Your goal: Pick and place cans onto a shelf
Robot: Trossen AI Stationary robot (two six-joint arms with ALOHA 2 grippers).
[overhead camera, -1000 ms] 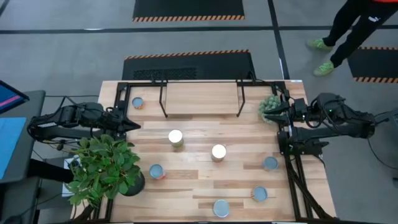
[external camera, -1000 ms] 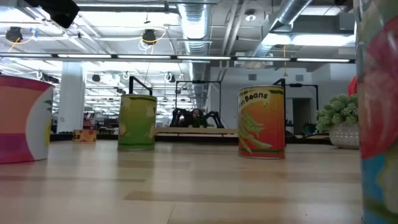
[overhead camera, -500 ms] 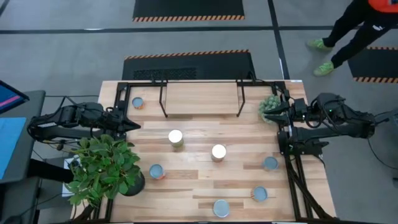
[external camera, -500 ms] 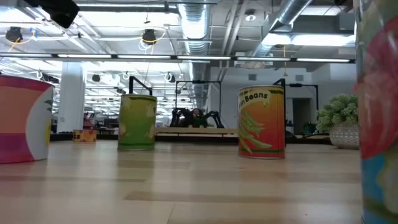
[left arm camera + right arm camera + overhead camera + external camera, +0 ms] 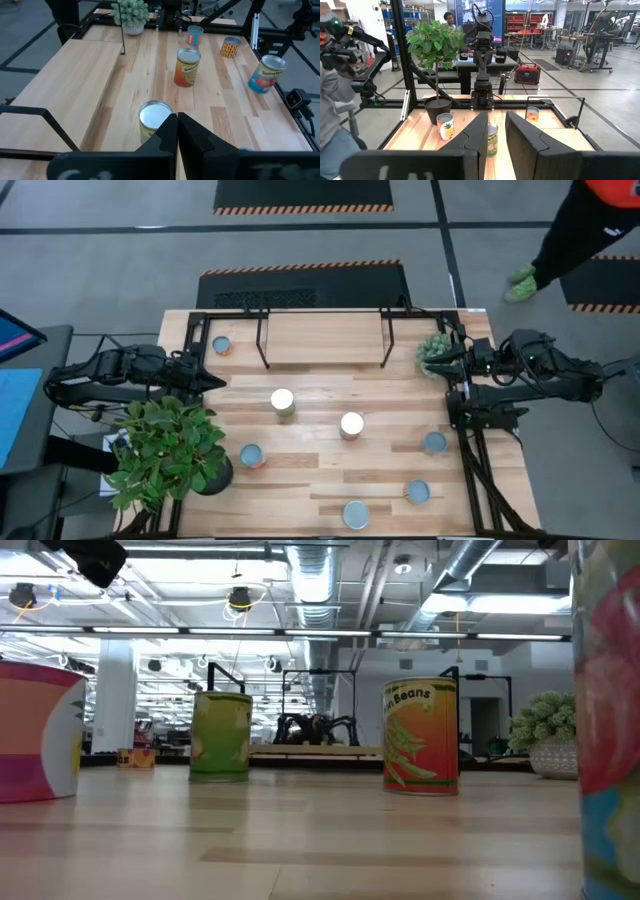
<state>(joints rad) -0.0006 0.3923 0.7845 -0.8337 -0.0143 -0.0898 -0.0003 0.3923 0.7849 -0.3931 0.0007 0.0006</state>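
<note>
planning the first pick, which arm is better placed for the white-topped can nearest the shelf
Probably left. The left gripper waits at the table's left edge, close to that white-topped can; the right gripper sits farther off by the small plant.

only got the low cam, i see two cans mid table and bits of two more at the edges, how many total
Observer: Seven cans, all standing on the tabletop.
Operator: anything on the shelf yet
Observer: No, the shelf board is bare; one can sits on the table just off its left end.
Operator: where are the arms
Observer: The left gripper is at the table's left edge and the right gripper is at the right edge beside the small potted plant; neither holds a can.
</note>
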